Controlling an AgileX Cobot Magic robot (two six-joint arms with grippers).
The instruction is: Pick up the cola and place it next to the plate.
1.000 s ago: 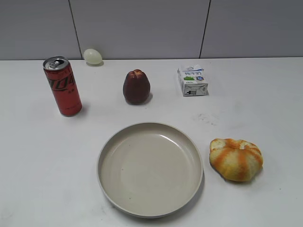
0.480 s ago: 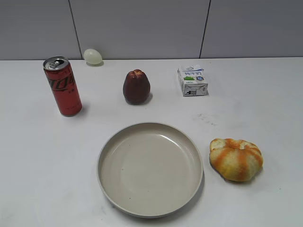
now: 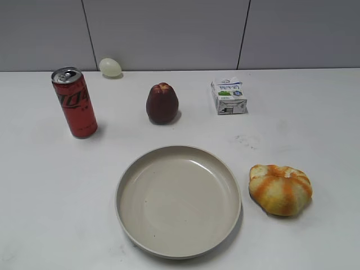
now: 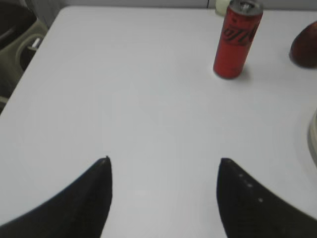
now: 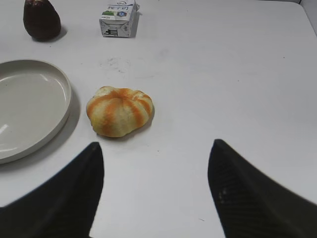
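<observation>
The cola (image 3: 75, 103) is a tall slim red can with a silver top, standing upright at the back left of the white table; it also shows in the left wrist view (image 4: 237, 39), far ahead and to the right. The plate (image 3: 178, 254) is a large beige dish at the front centre, with its rim in the right wrist view (image 5: 59, 94). My left gripper (image 4: 164, 161) is open and empty above bare table, well short of the can. My right gripper (image 5: 156, 145) is open and empty, near the orange-striped bun. Neither gripper shows in the exterior view.
A dark red fruit (image 3: 162, 103) stands behind the plate. A small milk carton (image 3: 228, 96) lies at the back right. An orange-striped bun (image 3: 280, 189) sits right of the plate. A pale egg-like object (image 3: 110, 67) rests against the back wall. The table's left edge (image 4: 34, 59) borders dark equipment.
</observation>
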